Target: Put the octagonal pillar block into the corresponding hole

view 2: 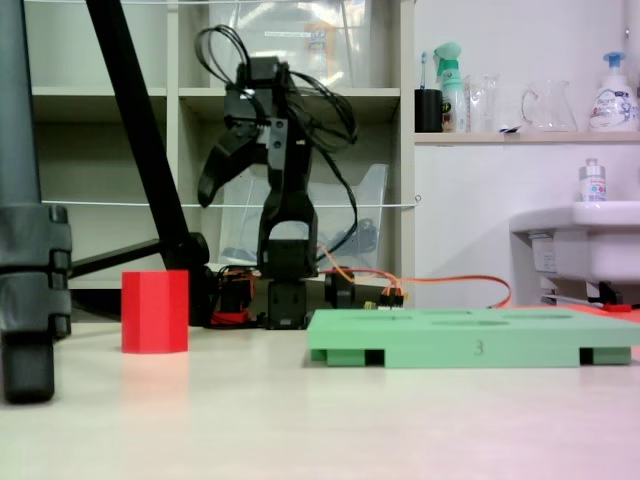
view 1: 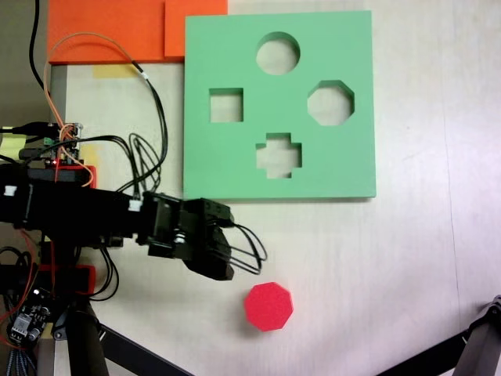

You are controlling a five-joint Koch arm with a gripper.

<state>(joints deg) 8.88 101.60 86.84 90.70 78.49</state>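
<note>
The octagonal pillar block (view 1: pixel 268 306) is a bright red foam prism standing upright on the pale table, below the green foam board (view 1: pixel 352 168). From table level it stands as a red column (view 2: pixel 155 311), left of the board (view 2: pixel 470 338). The corresponding hole (view 1: pixel 330 103), eight-sided, lies at the board's right side, beside round, square and cross cutouts. My gripper (view 1: pixel 227 251) reaches in from the left and hovers up and left of the block, apart from it. In a fixed view the gripper (view 2: pixel 225 175) hangs high above the table, open, with nothing between its jaws.
Orange foam sheets (view 1: pixel 109 31) lie at the upper left, touching the board's corner. Loose cables (view 1: pixel 149 102) and a controller board (view 1: pixel 63 141) sit by the arm's base. Black tripod legs (view 1: pixel 109 345) (view 1: pixel 470 345) cross the lower corners. A thick stand (view 2: pixel 30 300) rises left of the block.
</note>
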